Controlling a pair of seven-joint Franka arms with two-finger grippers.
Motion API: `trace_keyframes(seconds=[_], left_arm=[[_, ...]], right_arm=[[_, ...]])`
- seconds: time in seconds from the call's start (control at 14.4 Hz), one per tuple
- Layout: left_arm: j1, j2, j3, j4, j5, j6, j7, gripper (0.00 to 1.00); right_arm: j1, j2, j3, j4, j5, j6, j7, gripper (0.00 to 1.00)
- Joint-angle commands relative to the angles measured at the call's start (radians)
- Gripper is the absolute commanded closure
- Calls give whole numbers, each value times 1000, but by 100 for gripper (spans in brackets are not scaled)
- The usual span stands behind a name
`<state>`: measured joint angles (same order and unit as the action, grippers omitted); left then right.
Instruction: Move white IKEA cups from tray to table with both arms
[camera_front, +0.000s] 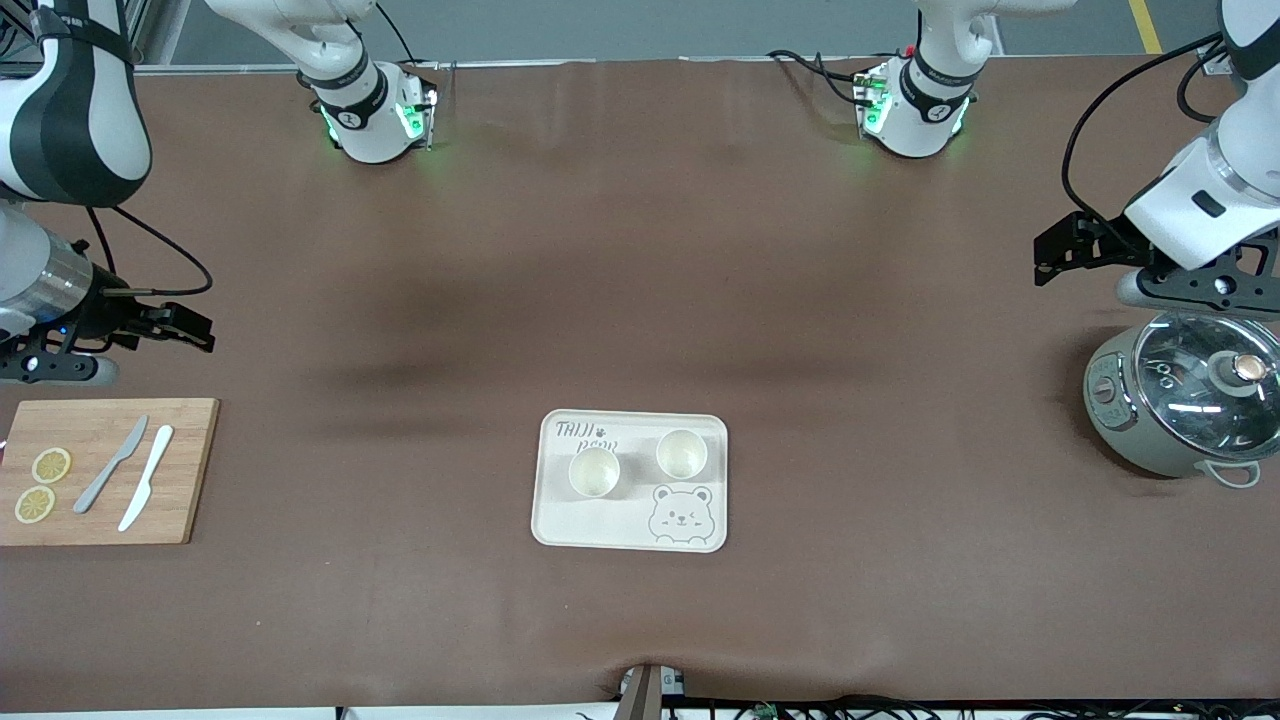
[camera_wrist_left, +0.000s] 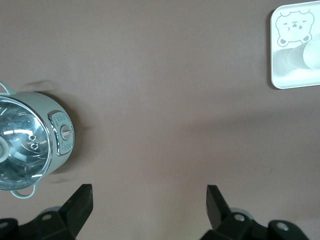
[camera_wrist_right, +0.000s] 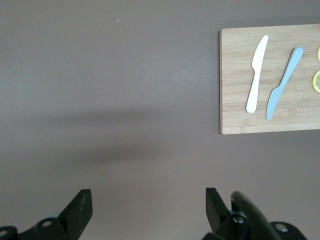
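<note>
Here two small cream-white handleless cups (camera_front: 594, 472) (camera_front: 682, 454) stand side by side on the cream bear-print tray (camera_front: 560, 520) mid-worktop. The left end effector (camera_wrist_left: 150, 200) and right end effector (camera_wrist_right: 148, 200) wait wide open, empty, at their own worktop ends.

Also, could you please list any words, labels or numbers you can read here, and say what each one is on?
"THIJI": handwritten top line on the tray.
Second line under it: partly hidden by a cup, unreadable.
Panel markings on the cooker: too small to read.
Nothing else bears text.
</note>
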<state>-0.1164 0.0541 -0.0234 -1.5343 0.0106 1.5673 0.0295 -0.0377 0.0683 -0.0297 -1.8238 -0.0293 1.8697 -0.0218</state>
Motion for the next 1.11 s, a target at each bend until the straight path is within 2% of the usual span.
trace_keyframes(seconds=[0.0,0.56,0.76,0.9,1.04], left_arm=[[4,6,-4,14,17,-12,-16,0],[-6,30,-18,14,2,-12,-20,0],[-15,44,-23,26,12,-3,-92,0],[-49,135,-29,135,19,-7,-114,0],[-86,193,-30,187,17,-10,-172,0]], right_arm=[[-8,-1,11,-3,-17,5,3,0],[-8,-1,13,-3,-17,8,3,0],[-7,5,13,-3,-17,9,3,0],[-7,7,13,-3,-17,12,3,0],[-8,8,13,-3,-17,16,3,0]])
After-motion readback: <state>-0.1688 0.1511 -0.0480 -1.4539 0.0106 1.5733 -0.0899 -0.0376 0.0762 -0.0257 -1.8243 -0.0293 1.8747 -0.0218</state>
